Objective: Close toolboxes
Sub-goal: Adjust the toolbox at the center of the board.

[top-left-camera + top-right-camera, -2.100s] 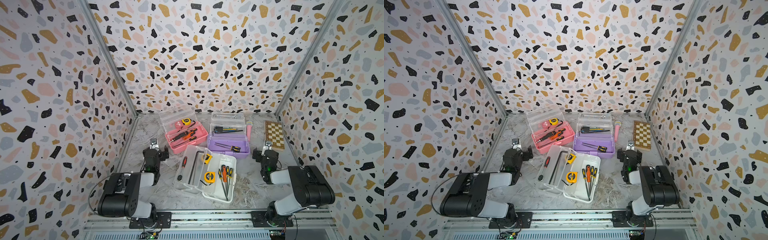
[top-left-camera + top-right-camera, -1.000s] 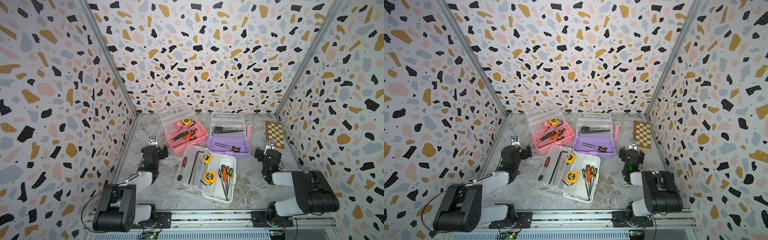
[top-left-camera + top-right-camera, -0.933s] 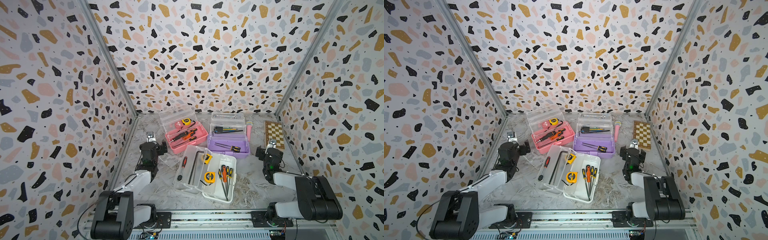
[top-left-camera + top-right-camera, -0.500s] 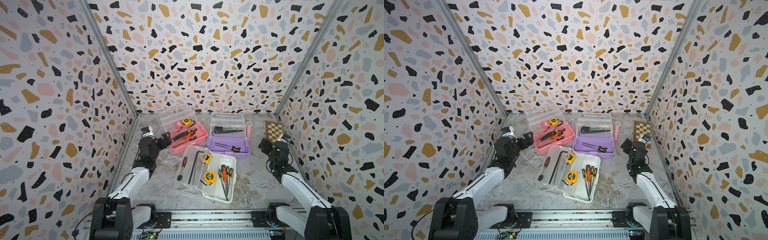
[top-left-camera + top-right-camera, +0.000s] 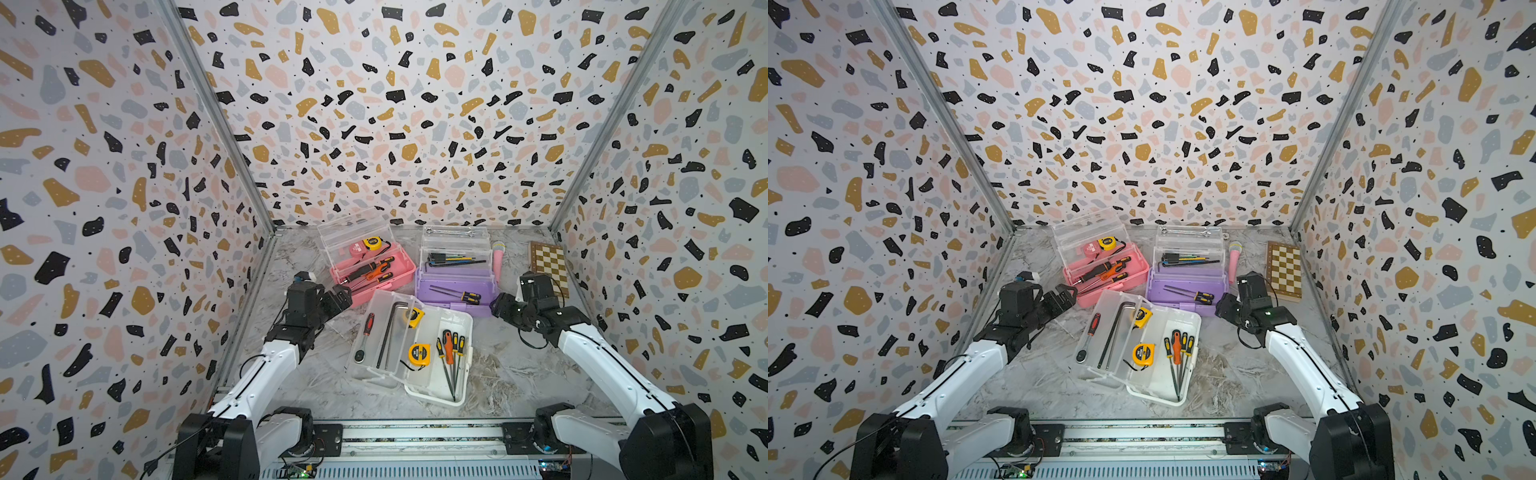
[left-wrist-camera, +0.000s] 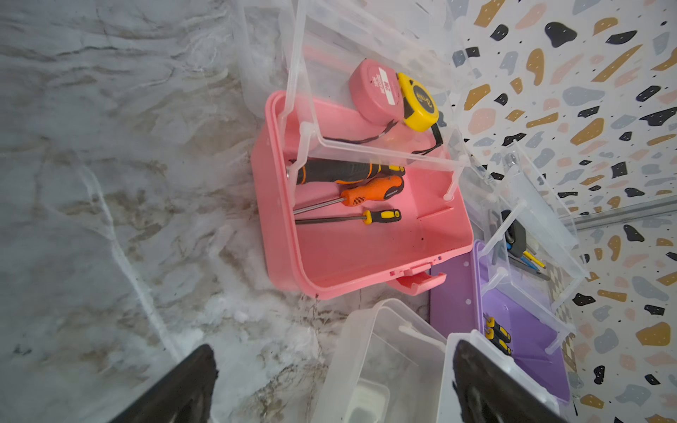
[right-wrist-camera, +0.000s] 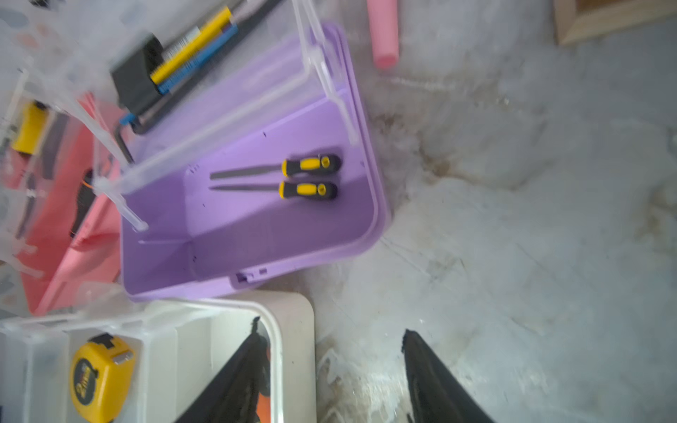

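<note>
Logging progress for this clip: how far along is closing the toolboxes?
Done: nothing. The pink plastic toolbox, purple plastic toolbox and white plastic toolbox all stand open. In hand: the left gripper, open, hovers by the pink one; the right gripper, open and empty, is by the purple one. Left: shutting all three.

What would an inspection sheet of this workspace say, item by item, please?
surface: marbled grey table top.
job's things: pink toolbox, purple toolbox and white toolbox all open, tools inside; none closed.
clutter: chessboard by the right wall; pink toy microphone beside the purple toolbox.
hands: left hand open, near the pink toolbox; right hand open, at the purple toolbox's front corner; both hold nothing.
cables: black cable loops under the right wrist.
surroundings: terrazzo-print walls on three sides; metal rail in front.
</note>
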`<state>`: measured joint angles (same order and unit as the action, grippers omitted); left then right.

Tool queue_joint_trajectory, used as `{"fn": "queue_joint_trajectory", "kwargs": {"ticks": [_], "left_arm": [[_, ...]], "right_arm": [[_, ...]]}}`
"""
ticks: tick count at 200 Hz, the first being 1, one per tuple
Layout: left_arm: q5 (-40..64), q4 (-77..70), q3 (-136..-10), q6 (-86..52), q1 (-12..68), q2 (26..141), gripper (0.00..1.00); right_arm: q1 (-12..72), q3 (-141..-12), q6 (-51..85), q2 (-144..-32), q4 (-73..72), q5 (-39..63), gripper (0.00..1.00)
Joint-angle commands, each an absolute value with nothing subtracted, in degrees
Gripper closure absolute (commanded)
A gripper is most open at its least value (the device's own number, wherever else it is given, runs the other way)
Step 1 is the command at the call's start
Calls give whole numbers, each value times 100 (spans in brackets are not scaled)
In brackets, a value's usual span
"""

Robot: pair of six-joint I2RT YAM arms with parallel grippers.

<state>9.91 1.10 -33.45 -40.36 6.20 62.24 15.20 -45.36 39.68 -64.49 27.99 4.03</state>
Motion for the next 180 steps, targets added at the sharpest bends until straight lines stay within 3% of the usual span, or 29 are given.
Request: {"fn": "queue_joint_trajectory", "kwargs": {"ticks": [1, 41, 105, 180], "left_arm": [[938, 134, -3226, -4159, 640, 6107, 1], [1110, -114, -3256, -4249, 641, 6239, 1], [1160, -176, -3111, -4112, 642, 6078, 1], [1107, -123, -3116, -4093, 642, 6141, 1]], "right_arm": [[1778, -4461, 4112, -6446, 3443, 456, 41], [2339, -4394, 4516, -6993, 2765, 503, 43], [2505, -4774, 4649, -8266, 1819, 347, 53], [2501, -5135, 4765, -9133, 1311, 16, 78]]}}
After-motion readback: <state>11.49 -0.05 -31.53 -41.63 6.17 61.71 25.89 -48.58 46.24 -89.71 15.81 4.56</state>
